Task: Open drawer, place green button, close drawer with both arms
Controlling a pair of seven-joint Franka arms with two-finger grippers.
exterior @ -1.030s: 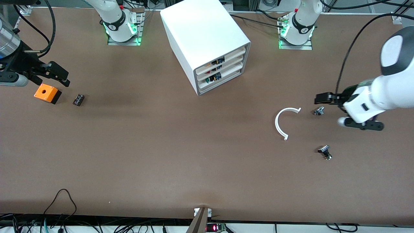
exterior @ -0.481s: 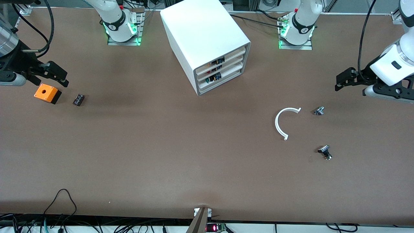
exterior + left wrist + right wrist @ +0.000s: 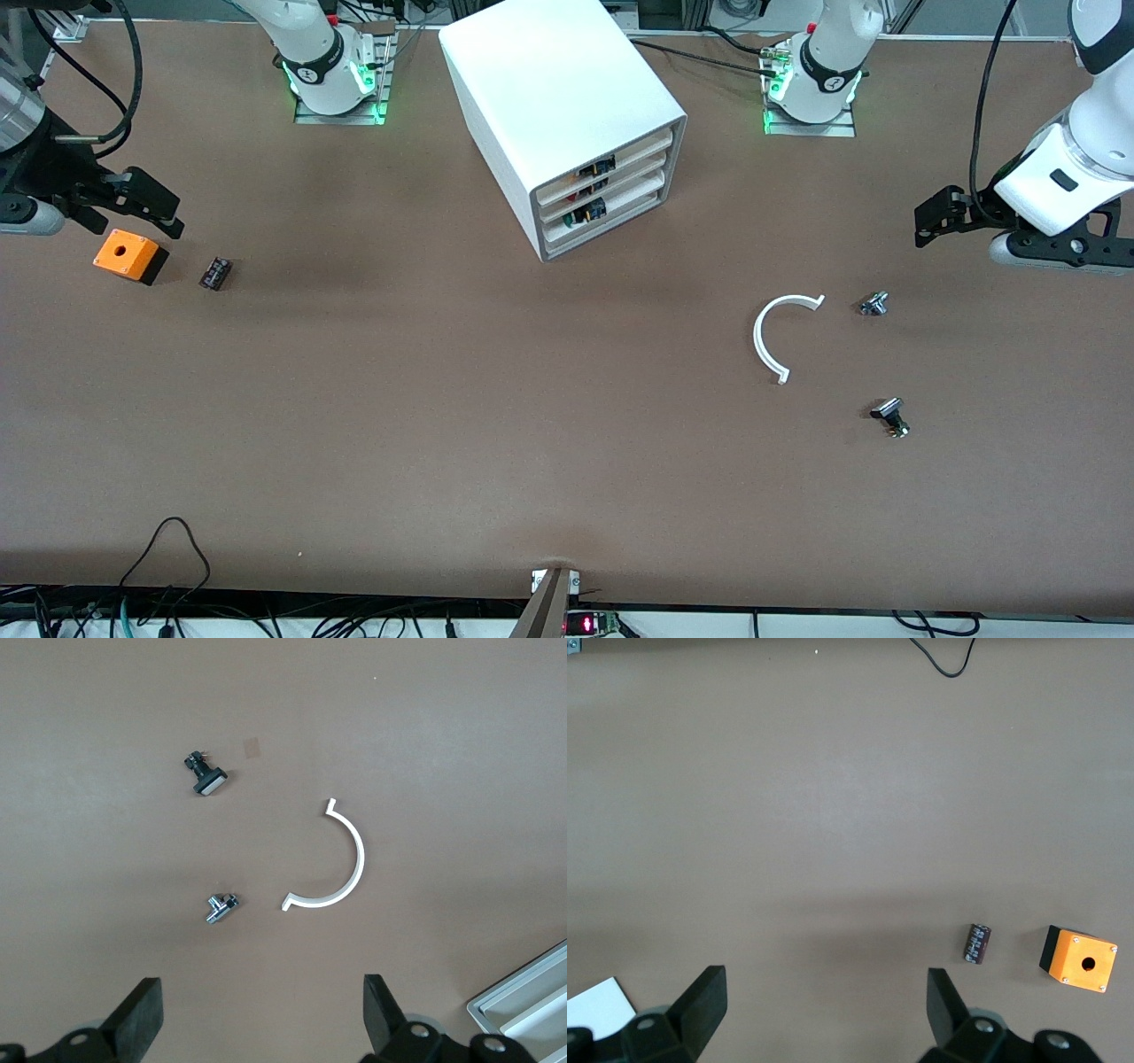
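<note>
The cabinet [image 3: 567, 115] stands mid-table between the arm bases, all drawers shut. Toward the left arm's end lie a curved strip [image 3: 780, 332] and, beside it, a small button [image 3: 873, 304]; another button [image 3: 889, 416] lies nearer the camera. Toward the right arm's end sit a box [image 3: 129, 255] and a small block [image 3: 215, 273] beside it.

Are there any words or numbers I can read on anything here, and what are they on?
None can be read.
Small dark cylinder beside the orange box with a round hole: pale marks, too small to read.
Red lit display at the table's edge nearest the front camera: too blurred to read.
Big white boxy cabinet: no lettering visible.
</note>
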